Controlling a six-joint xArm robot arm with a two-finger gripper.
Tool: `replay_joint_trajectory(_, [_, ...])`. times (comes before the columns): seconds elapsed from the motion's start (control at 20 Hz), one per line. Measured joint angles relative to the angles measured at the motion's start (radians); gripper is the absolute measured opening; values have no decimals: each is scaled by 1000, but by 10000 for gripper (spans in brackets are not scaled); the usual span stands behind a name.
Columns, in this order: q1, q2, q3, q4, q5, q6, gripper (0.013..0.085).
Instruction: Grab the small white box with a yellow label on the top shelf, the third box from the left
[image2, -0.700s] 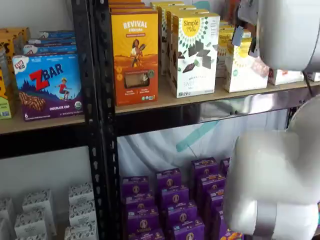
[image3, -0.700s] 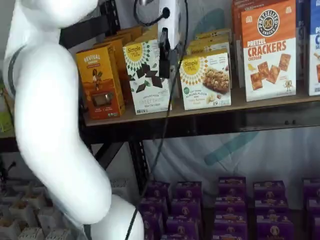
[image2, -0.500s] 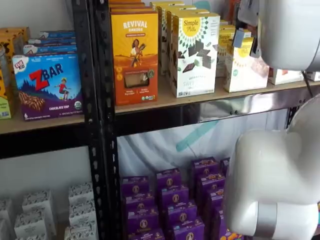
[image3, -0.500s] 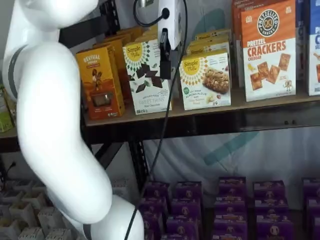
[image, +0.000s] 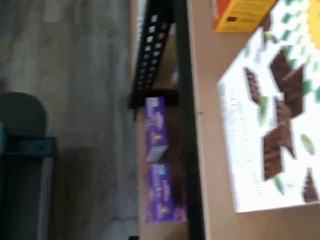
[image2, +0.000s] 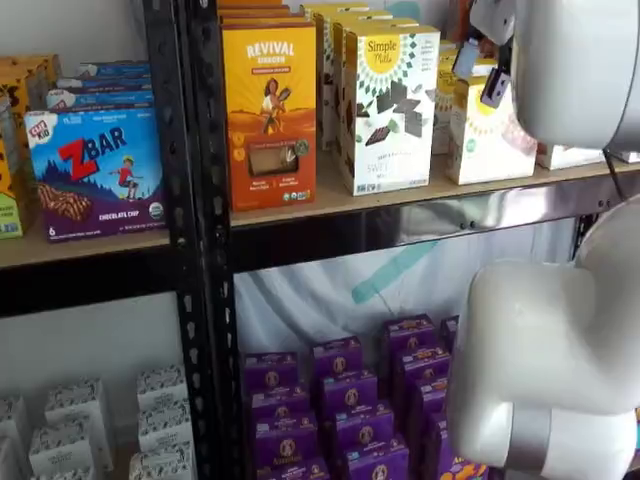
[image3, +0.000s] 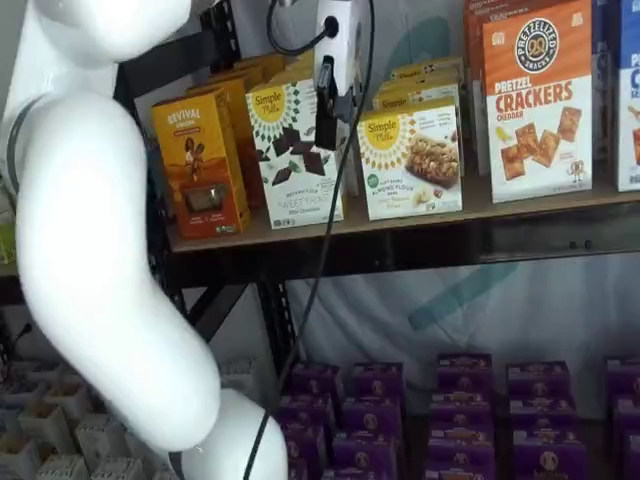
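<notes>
The small white box (image3: 412, 160) with a round yellow label stands on the top shelf (image3: 520, 208), to the right of a taller white carton (image3: 296, 150) with dark chocolate pieces. It also shows in a shelf view (image2: 487, 140), partly behind the arm. My gripper (image3: 327, 108) hangs in front of the tall carton's right edge, left of and above the small white box; only a black finger shows side-on. In a shelf view the gripper (image2: 482, 75) is blurred in front of the box's top. The wrist view shows the tall carton (image: 270, 115), not the small box.
An orange Revival box (image3: 198, 165) stands left of the tall carton and an orange crackers box (image3: 536, 100) to the right. Purple boxes (image3: 450, 410) fill the lower shelf. The white arm (image3: 100, 230) covers the left side, and a black cable (image3: 325, 250) hangs down.
My gripper has risen a little in front of the top shelf's boxes. The boxes have not moved.
</notes>
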Motion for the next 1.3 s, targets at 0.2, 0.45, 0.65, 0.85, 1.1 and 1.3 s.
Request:
replay_joint_trajectory(0.2, [-19,-8,30,44,-99,-18,850])
replay_joint_trajectory(0.45, [-31,42,12,63,-160,-42,850])
replay_joint_trajectory(0.65, [-24,88,-9,29,-199,-59,850])
replay_joint_trajectory(0.85, [-16,129,-24,-10,-229,-73,850])
replay_joint_trajectory(1.1, [3,188,-84,-79,-171,-63,850])
replay_joint_trajectory(1.3, [25,222,-122,-142,-127,-51,850])
